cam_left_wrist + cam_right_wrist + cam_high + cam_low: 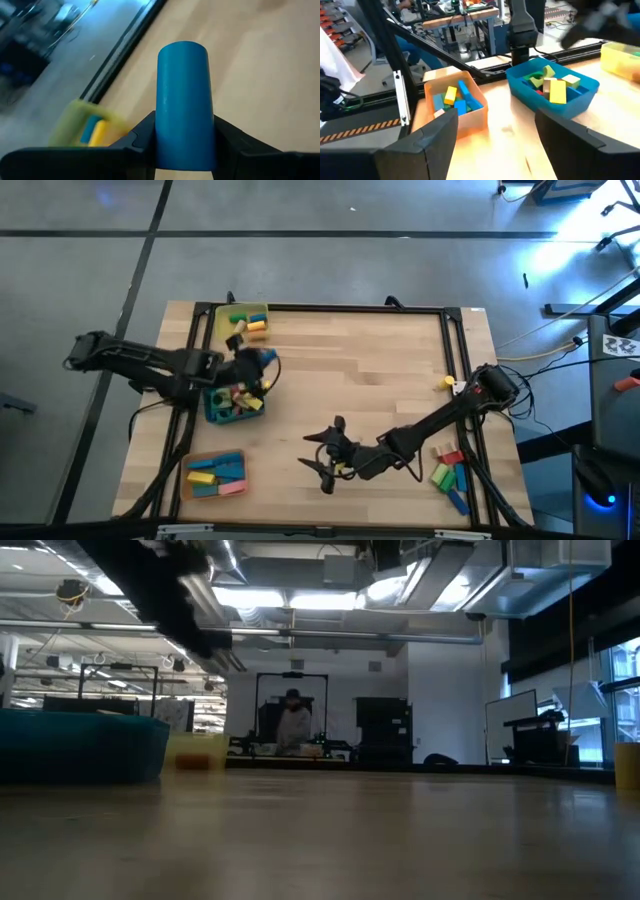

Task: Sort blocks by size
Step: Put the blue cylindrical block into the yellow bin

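My left gripper is shut on a blue cylinder block, above the far right corner of the blue tray and near the yellow tray. My right gripper is open and empty, high over the table's near middle; its wrist view faces the orange tray and the blue tray. Each tray holds several blocks. A few loose blocks lie on the table at the near right, and a single yellow one near the right edge. My left gripper pinches the blue cylinder's round side between its two fingers, near one end. The fingers lie across the cylinder, and most of its length sticks out past them. It is lifted clear of the table and trays.
The orange tray stands at the near left corner. A dark metal frame runs around the tabletop. Bare wood spans the middle and far right. A person is in the room beyond the table.
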`<action>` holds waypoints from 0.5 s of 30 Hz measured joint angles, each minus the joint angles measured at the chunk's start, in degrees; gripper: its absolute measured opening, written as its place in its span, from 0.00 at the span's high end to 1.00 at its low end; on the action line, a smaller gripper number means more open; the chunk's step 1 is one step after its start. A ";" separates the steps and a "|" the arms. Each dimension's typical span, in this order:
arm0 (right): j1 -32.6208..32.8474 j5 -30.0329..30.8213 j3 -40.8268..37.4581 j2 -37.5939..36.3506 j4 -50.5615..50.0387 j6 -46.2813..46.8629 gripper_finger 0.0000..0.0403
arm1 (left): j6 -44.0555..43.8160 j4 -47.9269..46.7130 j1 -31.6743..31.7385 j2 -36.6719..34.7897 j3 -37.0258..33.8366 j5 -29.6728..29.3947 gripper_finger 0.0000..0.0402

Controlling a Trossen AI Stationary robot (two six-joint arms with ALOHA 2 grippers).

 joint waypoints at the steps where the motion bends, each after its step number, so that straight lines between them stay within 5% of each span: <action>1: 0.04 -0.04 0.00 0.00 -0.27 0.02 0.34 | 0.93 0.01 2.38 0.41 0.00 0.59 0.72; 15: 0.09 -0.27 0.00 0.04 -2.64 2.01 0.34 | 7.09 1.07 33.65 9.24 -0.02 15.93 0.72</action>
